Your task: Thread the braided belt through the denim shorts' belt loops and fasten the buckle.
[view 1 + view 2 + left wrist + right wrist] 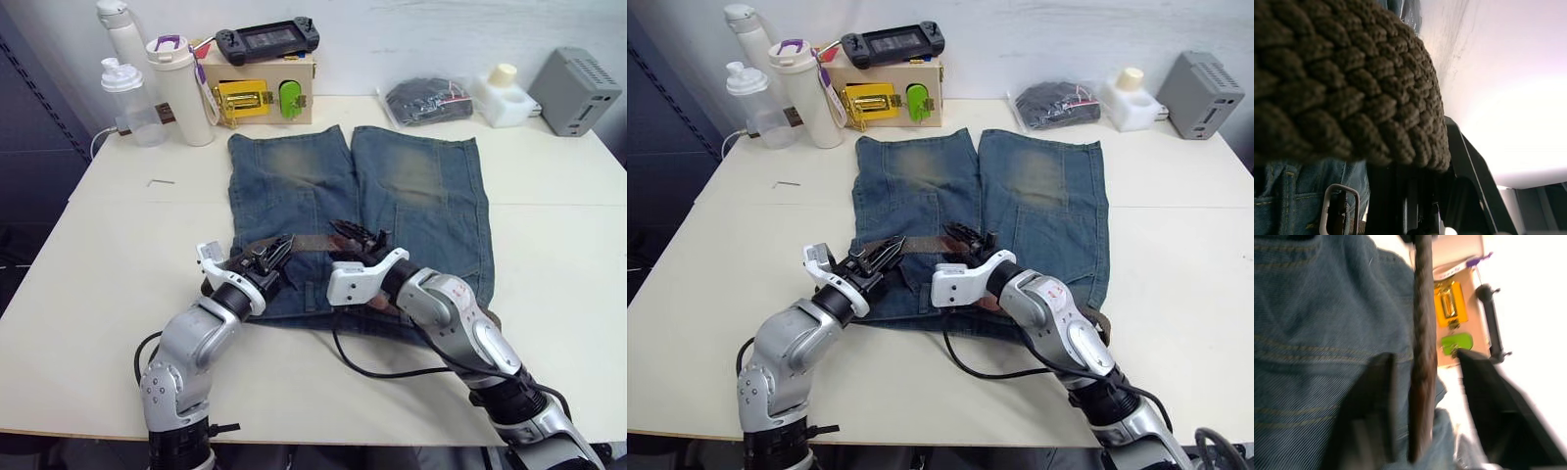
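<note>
Belt lay stretched across the shorts, near the waistband, long axis running side to side between the two grippers. Shorts were flat on the table, legs pointing away from the robot, waist toward it.

Left gripper was at the belt's left part, fingers closed on the braid; in the left wrist view the weave sat right over the fingers, pinched. Buckle showed in that view as a silver frame against denim, just beside the fingers, so the buckle was between the two grippers.

Right gripper was at the belt's right part. In the right wrist view the strap ran straight up between the two fingers, which stood apart with gaps on both sides, so spread, not gripping.

A loop showed in the left head view as a small denim tab just below the belt. Judgement: next move turns on feeding the strap along its own axis, sideways along the waistband; left arm held it, right arm was lined up around it and nearer the free run to the right.
</note>
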Controlling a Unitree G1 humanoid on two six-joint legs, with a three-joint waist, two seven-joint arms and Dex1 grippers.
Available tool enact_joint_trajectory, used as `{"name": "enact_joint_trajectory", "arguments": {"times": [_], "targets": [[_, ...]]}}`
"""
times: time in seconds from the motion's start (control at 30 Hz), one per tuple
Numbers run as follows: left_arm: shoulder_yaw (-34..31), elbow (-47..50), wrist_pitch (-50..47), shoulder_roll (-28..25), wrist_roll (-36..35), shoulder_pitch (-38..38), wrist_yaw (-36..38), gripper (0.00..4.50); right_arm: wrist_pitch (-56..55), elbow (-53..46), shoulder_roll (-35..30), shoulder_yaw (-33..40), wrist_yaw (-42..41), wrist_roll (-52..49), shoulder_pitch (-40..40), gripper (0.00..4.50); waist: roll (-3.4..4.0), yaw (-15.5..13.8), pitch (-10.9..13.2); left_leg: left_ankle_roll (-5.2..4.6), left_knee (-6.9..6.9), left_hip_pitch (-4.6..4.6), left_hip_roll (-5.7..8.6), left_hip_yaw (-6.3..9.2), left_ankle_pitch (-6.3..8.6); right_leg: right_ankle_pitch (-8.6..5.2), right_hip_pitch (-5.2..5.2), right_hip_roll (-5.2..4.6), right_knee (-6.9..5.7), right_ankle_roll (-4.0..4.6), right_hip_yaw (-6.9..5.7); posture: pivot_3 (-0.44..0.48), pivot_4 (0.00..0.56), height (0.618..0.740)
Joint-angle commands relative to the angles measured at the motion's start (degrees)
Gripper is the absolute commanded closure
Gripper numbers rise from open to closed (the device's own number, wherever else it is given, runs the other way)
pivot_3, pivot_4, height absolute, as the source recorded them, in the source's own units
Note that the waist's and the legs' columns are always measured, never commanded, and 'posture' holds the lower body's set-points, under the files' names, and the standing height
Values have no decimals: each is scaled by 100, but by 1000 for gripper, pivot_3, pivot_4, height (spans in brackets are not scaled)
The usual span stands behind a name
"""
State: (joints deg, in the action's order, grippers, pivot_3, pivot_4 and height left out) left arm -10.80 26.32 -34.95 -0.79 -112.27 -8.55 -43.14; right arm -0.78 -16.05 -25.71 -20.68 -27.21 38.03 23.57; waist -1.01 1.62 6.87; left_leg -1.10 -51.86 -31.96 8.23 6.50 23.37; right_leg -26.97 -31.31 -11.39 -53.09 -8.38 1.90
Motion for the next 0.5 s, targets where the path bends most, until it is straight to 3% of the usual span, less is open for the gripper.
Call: {"name": "enact_joint_trajectory", "arguments": {"times": [0.03,0.07,0.23,0.37,0.5], "targets": [[-304,281,-248,-467,-73,138,426,4500,422,-511,45,629,-693,-1307,-94,271,0,10,0,0,-9,-21,0,2,0,0,-16,0,-10,0,1,0,150,645],[-390,328,-354,-660,-73,221,600,4500,575,-572,-8,829,-929,-1686,-112,48,-1,11,0,1,-13,-25,0,1,1,0,-24,0,-24,0,3,0,150,645],[-779,349,-948,-1718,-73,962,1737,4500,1583,-811,-803,1813,-2477,-3749,-311,48,1,-9,0,1,-21,-28,-1,9,10,-5,-30,-1,-30,10,5,0,150,645],[-871,103,-1270,-2392,-73,1446,2264,4500,2507,-981,-1108,2325,-3065,-5055,-399,48,1,-11,0,0,-24,-31,-4,9,11,-19,-16,-4,1,29,5,0,150,645],[-871,-133,-1292,-2665,-73,1651,2532,4500,3548,-1177,-1383,2544,-3392,-6141,-387,48,2,-19,1,-3,-22,-34,-8,3,12,-39,-8,-6,25,49,6,0,150,645]]}}
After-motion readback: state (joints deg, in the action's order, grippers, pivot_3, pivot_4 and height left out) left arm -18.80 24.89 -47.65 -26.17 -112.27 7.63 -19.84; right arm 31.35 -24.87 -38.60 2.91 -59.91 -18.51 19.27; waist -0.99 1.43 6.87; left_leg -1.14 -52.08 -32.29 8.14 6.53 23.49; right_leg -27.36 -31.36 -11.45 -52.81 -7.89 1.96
